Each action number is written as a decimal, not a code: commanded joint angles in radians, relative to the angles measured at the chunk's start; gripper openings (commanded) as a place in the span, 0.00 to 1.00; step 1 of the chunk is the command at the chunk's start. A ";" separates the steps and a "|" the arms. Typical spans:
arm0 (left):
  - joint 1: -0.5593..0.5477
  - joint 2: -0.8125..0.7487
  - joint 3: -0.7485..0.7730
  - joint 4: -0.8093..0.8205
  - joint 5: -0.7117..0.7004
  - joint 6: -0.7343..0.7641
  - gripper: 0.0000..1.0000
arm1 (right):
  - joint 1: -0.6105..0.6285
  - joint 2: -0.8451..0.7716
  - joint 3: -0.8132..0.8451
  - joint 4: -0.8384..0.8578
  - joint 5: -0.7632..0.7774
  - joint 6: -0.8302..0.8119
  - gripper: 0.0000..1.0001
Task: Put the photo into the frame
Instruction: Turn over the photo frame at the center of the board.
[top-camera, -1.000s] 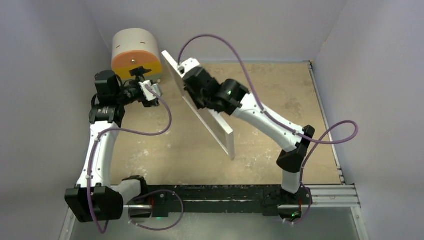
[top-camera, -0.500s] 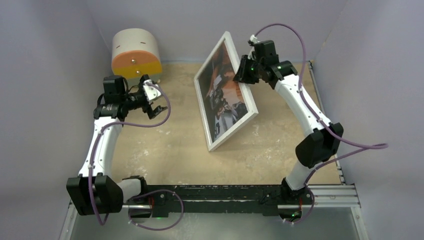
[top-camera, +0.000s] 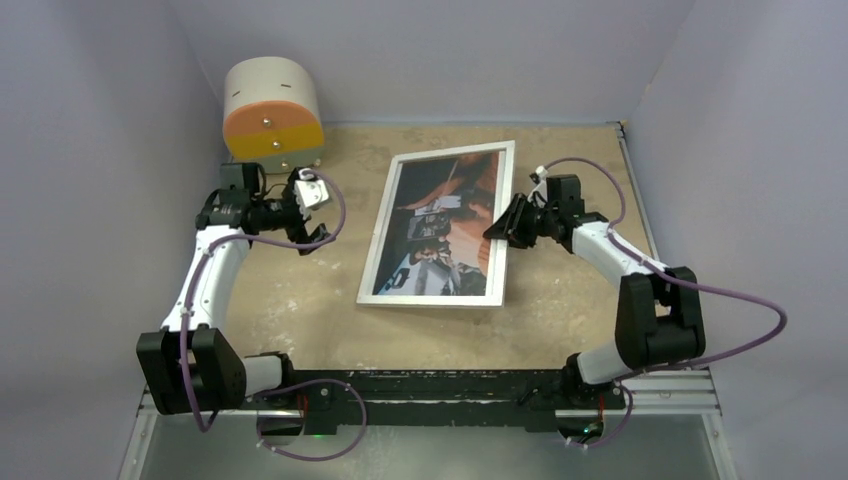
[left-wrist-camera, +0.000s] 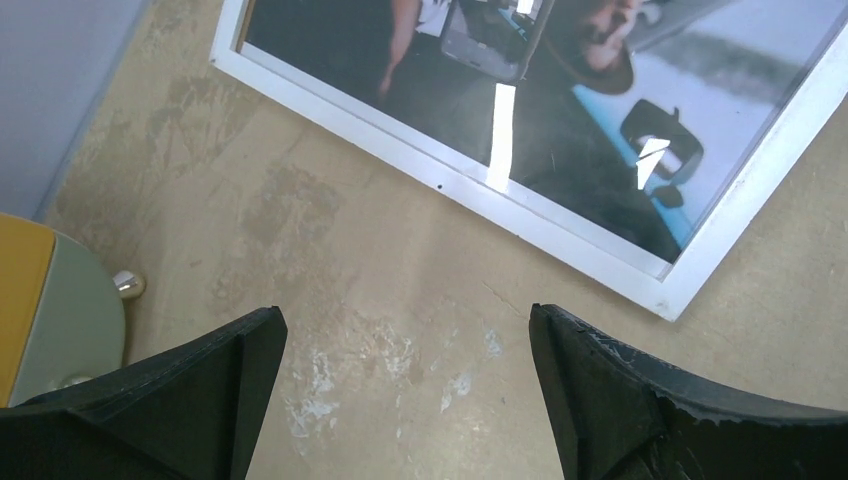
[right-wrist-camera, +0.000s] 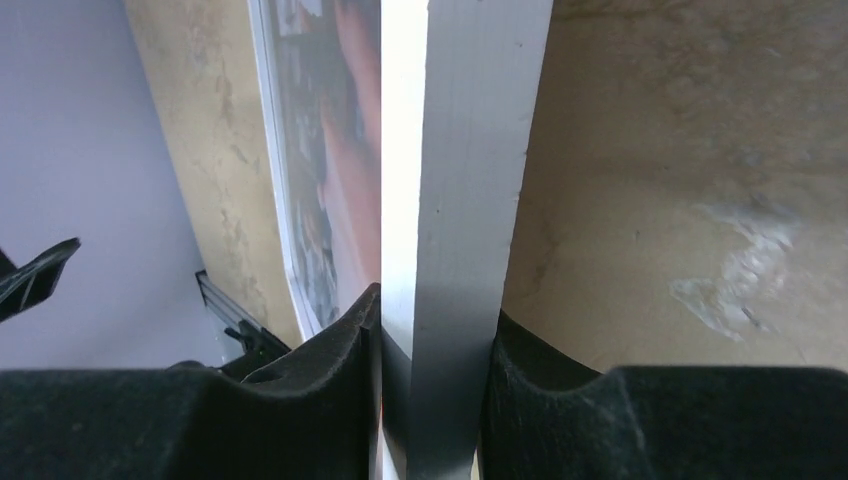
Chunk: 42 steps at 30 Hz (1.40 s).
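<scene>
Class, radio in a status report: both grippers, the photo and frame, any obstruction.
Left gripper open, empty, beside silver-white rectangular picture frame. Right gripper shut on frame's right edge. Dark glossy photo shows inside frame, face up. Nothing blocking.

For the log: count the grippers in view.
2. The left gripper hangs open, left of the frame; the right gripper is shut on its right edge.

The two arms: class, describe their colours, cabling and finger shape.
The left arm and right arm have white links, black joint housings and a looping purple cable each. The left gripper and right gripper have black, tapered fingers.
</scene>
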<state>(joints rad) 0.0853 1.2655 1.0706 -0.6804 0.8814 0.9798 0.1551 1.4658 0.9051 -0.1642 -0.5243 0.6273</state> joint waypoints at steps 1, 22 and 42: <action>0.010 -0.041 -0.046 -0.011 -0.029 0.020 0.99 | 0.012 0.026 -0.029 0.227 -0.139 -0.019 0.35; 0.010 -0.060 -0.135 0.026 -0.054 -0.010 1.00 | -0.025 0.160 -0.197 0.362 -0.027 -0.046 0.81; 0.010 0.023 -0.331 0.758 -0.487 -0.750 1.00 | -0.023 -0.234 -0.250 0.283 0.888 -0.105 0.99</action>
<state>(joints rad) 0.0879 1.2934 0.8787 -0.2646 0.5392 0.4667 0.1364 1.3434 0.7727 -0.0944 0.0998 0.5491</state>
